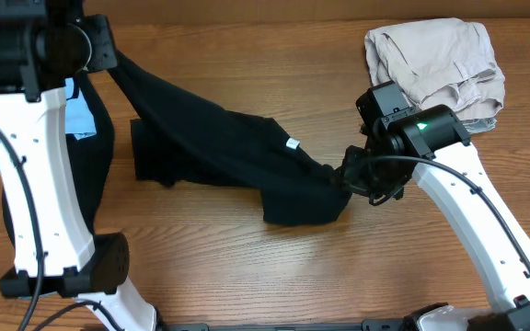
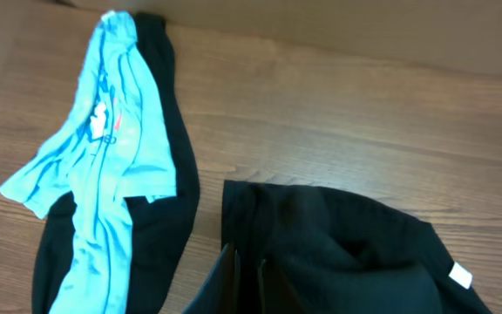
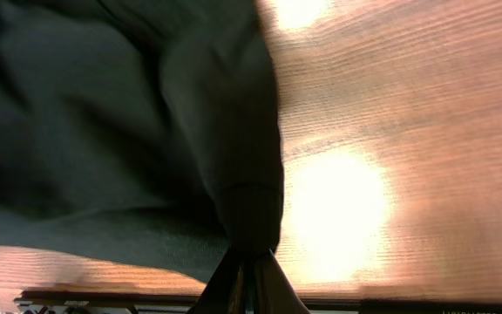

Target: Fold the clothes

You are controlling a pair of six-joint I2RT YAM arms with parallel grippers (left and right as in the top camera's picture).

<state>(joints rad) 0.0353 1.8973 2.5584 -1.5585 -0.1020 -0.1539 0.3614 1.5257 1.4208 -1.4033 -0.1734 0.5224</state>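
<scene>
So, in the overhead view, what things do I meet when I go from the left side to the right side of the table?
light blue T-shirt → black shirt, stretched across the middle → right gripper, shut on that shirt's end → beige folded pile

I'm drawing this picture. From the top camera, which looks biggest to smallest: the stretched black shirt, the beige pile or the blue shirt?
1. the stretched black shirt
2. the beige pile
3. the blue shirt, which looks smallest. The left arm hides most of it, so its real size is unsure.
</scene>
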